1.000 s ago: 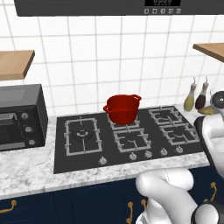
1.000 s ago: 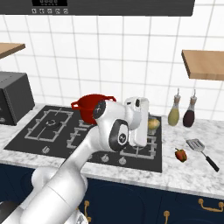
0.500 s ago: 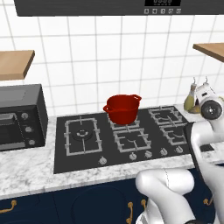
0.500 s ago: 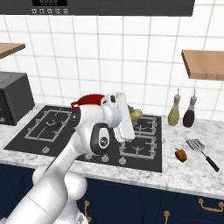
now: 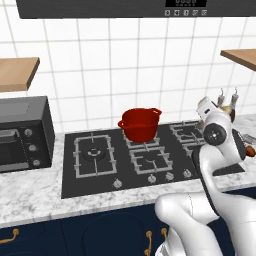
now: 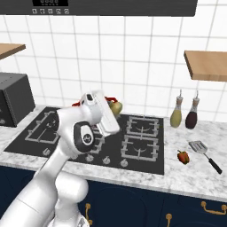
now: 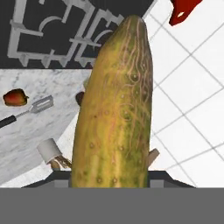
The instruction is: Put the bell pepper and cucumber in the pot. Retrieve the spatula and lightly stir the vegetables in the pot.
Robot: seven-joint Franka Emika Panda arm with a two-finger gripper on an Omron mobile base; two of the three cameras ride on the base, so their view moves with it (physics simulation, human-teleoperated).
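You are looking at a glossy white arm built of rounded, tube-like segments, swelling into a bulbous shoulder near the base. Dark grey round caps are marking its joints, and the boxy hand is showing white too.

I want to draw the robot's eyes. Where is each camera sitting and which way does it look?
Left base view: behind the arm on its left, looking down over the stove and red pot; the white arm rises at lower right.
Right base view: behind on the right, same stove; arm at lower left, bell pepper and spatula on the counter.
Hand view: on the hand, looking along the held cucumber.
Both base views share the stove and pot.
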